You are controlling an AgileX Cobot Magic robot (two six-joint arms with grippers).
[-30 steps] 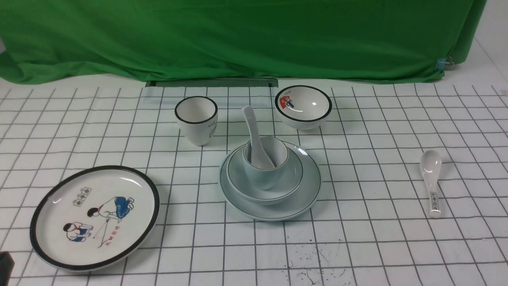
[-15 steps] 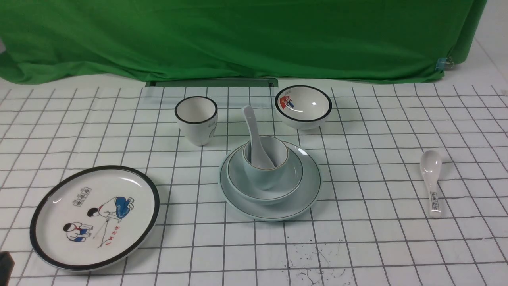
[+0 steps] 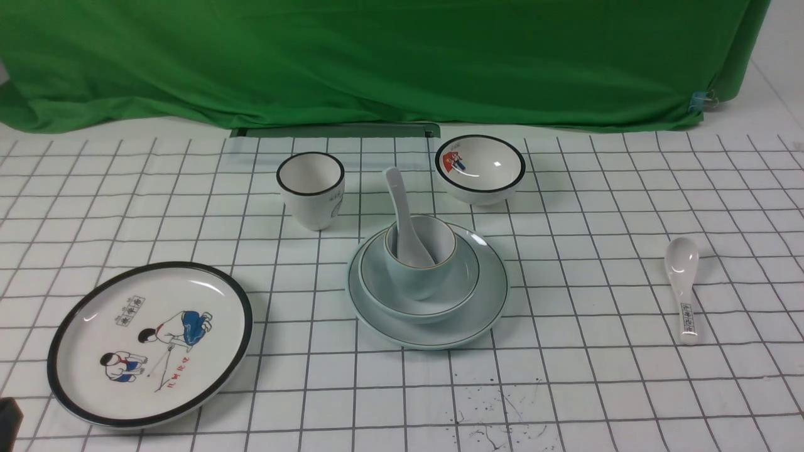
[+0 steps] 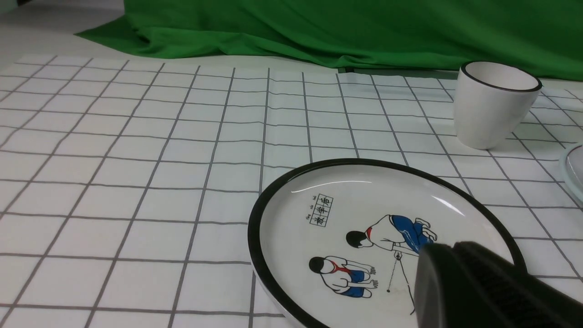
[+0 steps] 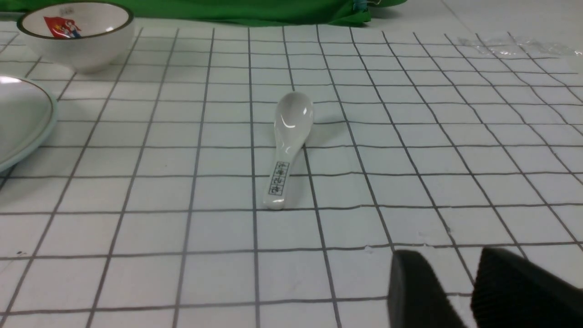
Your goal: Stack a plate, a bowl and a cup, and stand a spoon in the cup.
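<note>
Setting: white cloth with a grey grid (image 3: 603,389) over the table, green drape (image 3: 377,56) hung along the far edge.
Left gripper (image 4: 460,278): fingers pressed together with no gap, empty; it hovers short of the near edge of the cartoon plate, seen only in its own wrist view.
Right gripper (image 5: 460,282): two dark fingers (image 5: 412,291) stand partly apart with bare cloth between them; nothing is held. It sits low over the grid, at 5 o'clock of the marked spoon.
Plate (image 3: 483,314): pale blue-green, at the middle of the cloth, bottom of the stack.
Bowl (image 3: 461,276): pale blue-green, seated on the plate.
Cup (image 3: 419,276): short and rounded, standing upright in the bowl.
Spoon (image 3: 402,207): plain white, its scoop down in the cup, its handle leaning out towards 11 o'clock.
Cartoon plate (image 3: 81,301): white with a black rim, at 8 o'clock of the stack, well apart.
Black-rimmed cup (image 3: 311,194): upright, at 11 o'clock of the stack.
Picture bowl (image 3: 480,166): white with a red-blue figure, at 1 o'clock of the stack, near it.
Marked spoon (image 3: 683,285): flat on the cloth at 3 o'clock of the stack, well apart, handle pointing to the near edge.
</note>
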